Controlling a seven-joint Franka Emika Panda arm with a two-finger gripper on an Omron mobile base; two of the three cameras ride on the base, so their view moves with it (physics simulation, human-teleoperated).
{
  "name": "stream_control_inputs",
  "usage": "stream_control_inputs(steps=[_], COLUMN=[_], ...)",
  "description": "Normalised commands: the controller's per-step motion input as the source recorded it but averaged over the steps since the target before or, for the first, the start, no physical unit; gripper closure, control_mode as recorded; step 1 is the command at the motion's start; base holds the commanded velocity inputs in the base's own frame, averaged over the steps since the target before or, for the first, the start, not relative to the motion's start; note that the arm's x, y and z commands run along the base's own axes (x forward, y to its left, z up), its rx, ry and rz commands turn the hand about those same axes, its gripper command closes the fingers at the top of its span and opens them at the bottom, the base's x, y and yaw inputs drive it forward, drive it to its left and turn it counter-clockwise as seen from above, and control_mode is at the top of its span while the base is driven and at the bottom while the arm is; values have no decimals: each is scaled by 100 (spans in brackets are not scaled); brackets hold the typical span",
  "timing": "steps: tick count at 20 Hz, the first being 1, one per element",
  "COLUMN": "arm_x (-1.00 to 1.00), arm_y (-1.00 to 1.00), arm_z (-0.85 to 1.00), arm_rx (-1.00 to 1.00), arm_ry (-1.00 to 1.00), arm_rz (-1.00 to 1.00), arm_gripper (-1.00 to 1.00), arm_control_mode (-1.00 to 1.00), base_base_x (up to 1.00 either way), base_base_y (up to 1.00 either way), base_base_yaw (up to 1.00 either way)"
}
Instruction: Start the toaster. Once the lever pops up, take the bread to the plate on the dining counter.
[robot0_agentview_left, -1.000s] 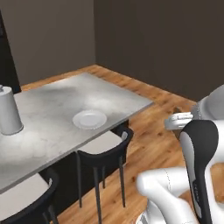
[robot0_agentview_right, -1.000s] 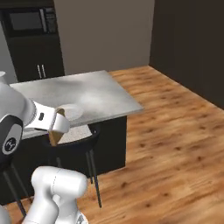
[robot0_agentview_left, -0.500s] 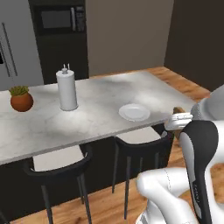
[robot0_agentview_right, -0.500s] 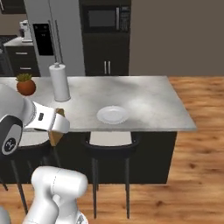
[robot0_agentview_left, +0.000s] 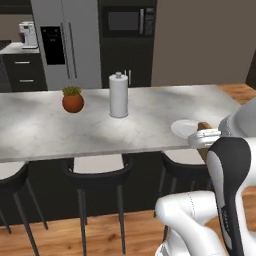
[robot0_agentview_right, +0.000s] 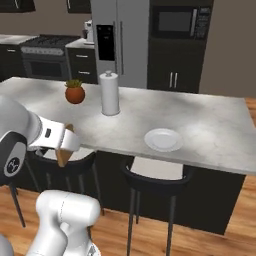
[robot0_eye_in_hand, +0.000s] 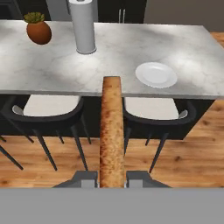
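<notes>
My gripper (robot0_eye_in_hand: 111, 177) is shut on the bread (robot0_eye_in_hand: 110, 131), a tan-brown slice seen edge-on that rises between the two fingertips (robot0_eye_in_hand: 85, 177). In the base views the bread (robot0_agentview_right: 63, 156) hangs at the hand (robot0_agentview_right: 65, 144), short of the dining counter's near edge. Pale marble tops the dining counter (robot0_eye_in_hand: 43, 70), which stretches across ahead. The white plate (robot0_eye_in_hand: 156, 74) lies on it near the front edge, ahead and to the right of the bread. From the left base the plate (robot0_agentview_left: 183, 128) sits just behind the gripper (robot0_agentview_left: 204, 138). The toaster is out of view.
A paper towel roll (robot0_eye_in_hand: 82, 25) and a potted plant (robot0_eye_in_hand: 38, 29) stand on the counter, left of the plate. Dark stools (robot0_eye_in_hand: 48, 109) with pale seats are tucked under the counter's front edge. A fridge (robot0_agentview_right: 116, 35) and microwave (robot0_agentview_right: 177, 21) line the far wall.
The whole picture has swung as the base drove: the counter now lies square ahead and the plate is to the right. The bread stays held in the shut gripper.
</notes>
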Motion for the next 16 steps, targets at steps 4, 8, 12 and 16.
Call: stream_control_inputs(steps=[4, 8, 12, 16], arm_x=[0, 0, 0, 0], arm_y=[0, 0, 0, 0], arm_z=[0, 0, 0, 0], arm_rx=[0, 0, 0, 0], arm_ry=[0, 0, 0, 0], arm_rz=[0, 0, 0, 0], arm_gripper=[100, 100, 100, 100], arm_control_mode=[100, 100, 100, 100], base_base_x=[17, 30, 26, 21], base_base_y=[-19, -45, -74, -84], base_base_yaw=[15, -1, -7, -7])
